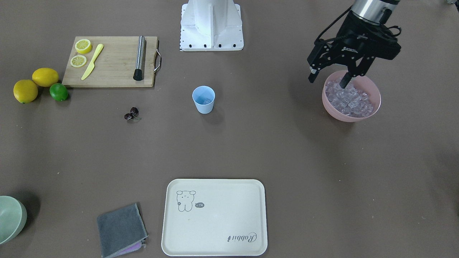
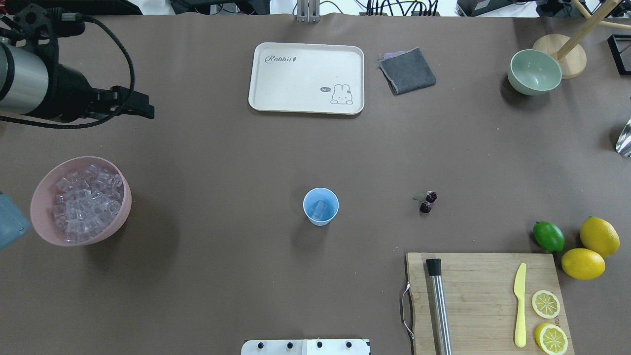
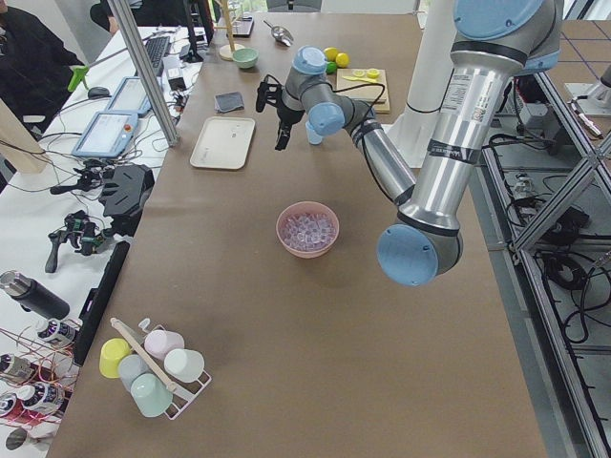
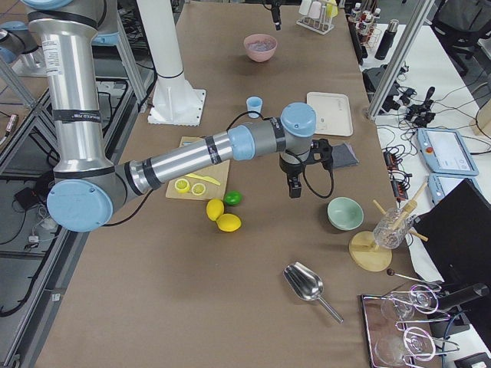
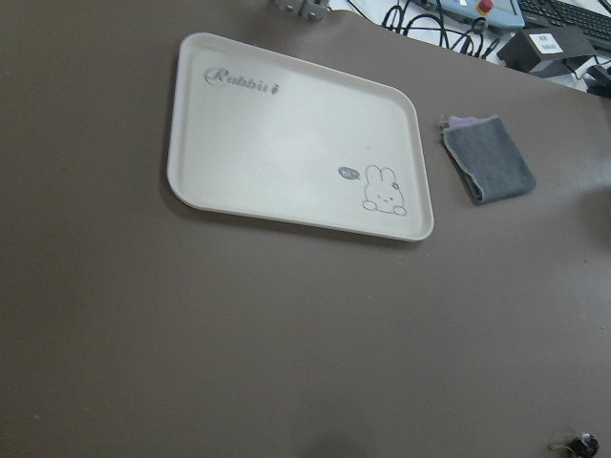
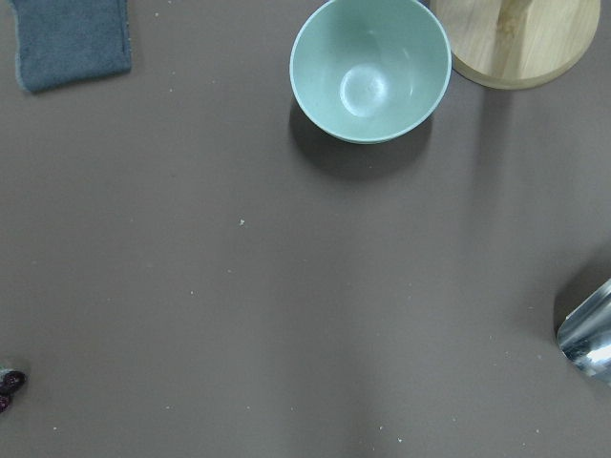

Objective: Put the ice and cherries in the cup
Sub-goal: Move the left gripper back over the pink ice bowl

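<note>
The light-blue cup (image 1: 203, 100) (image 2: 320, 207) stands mid-table with one ice cube inside. Most of the ice (image 1: 349, 100) (image 2: 86, 202) fills the pink bowl (image 1: 358, 118) (image 2: 113, 231). My left gripper (image 1: 329, 79) (image 3: 282, 129) hangs well above the table by that bowl. It is open, and nothing shows between its fingers. The cherries (image 1: 131, 114) (image 2: 428, 202) lie on the table between the cup and the cutting board. They are also at the edge of both wrist views (image 5: 578, 444) (image 6: 8, 386). My right gripper (image 4: 294, 188) hovers beyond the cherries near the green bowl. It is open.
A cutting board (image 2: 480, 301) carries lemon slices, a yellow knife and a metal muddler. Two lemons and a lime (image 2: 548, 236) lie beside it. At the far side are a cream tray (image 2: 305, 79), a grey cloth (image 2: 407, 70), a green bowl (image 2: 535, 72) and a metal scoop (image 4: 307, 285).
</note>
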`<state>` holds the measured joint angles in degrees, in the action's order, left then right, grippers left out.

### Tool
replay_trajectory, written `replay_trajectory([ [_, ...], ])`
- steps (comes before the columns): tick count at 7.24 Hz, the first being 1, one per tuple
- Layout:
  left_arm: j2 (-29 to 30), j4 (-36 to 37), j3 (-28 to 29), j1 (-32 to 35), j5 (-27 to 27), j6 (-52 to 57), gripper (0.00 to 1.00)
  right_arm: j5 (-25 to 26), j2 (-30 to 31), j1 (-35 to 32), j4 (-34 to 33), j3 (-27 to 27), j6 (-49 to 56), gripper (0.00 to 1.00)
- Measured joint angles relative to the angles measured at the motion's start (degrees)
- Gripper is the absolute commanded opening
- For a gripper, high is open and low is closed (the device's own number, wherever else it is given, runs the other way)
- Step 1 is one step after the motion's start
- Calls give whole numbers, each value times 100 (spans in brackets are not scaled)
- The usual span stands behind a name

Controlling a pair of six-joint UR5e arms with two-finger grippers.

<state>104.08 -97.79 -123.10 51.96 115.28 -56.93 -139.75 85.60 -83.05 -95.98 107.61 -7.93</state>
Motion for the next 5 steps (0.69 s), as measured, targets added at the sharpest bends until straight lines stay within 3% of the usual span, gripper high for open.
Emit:
replay_trajectory([
  [5,-1208,56,131,77,63,1153,96,202,-82,108,-3,146,-251,100],
])
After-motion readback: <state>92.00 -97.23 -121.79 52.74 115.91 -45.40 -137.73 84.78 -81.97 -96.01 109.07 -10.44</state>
